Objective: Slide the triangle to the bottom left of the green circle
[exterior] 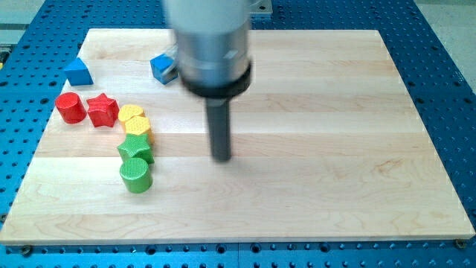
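Pale wooden table (335, 149) spread across most of the view, laid on a blue perforated base (446, 59) showing round its edges. Above the table, blurred grey arm housing (212, 37) cut off by the view's top, ending in a black collar and a straight dark rod. My tip (222, 158) down near the table's middle, well apart from every block and to the view's right of the whole group. No jaws on the tool, so nothing to spread, press together or pinch: just the plain rod, holding nothing.

All blocks gathered on the view's left. Green circle (136, 176) lowest of a short column, touching the green star (136, 149) just above it. Above that, two yellow blocks pressed close, the lower yellow block (139, 129) and the upper yellow block (132, 114); exact shapes hard to make out. Red star (103, 110) just left of the yellow pair, red cylinder (71, 108) just beside it, further left.

Blue triangle (78, 72) near the table's top left corner, above the red cylinder and well apart from the green circle, up and to its left. Blue cube (163, 67) near the top edge, its right side hidden behind the arm housing.
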`<action>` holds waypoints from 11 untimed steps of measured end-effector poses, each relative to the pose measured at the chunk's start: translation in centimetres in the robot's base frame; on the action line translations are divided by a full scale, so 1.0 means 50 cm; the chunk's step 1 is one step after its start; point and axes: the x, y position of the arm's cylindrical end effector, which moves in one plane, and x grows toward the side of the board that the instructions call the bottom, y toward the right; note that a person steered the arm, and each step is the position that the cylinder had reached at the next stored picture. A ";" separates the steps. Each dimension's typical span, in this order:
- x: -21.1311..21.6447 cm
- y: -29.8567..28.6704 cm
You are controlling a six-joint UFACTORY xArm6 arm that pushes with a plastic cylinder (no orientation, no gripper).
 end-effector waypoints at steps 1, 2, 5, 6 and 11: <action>-0.240 0.051; -0.424 -0.002; -0.549 -0.390; -0.472 -0.540; -0.169 -0.321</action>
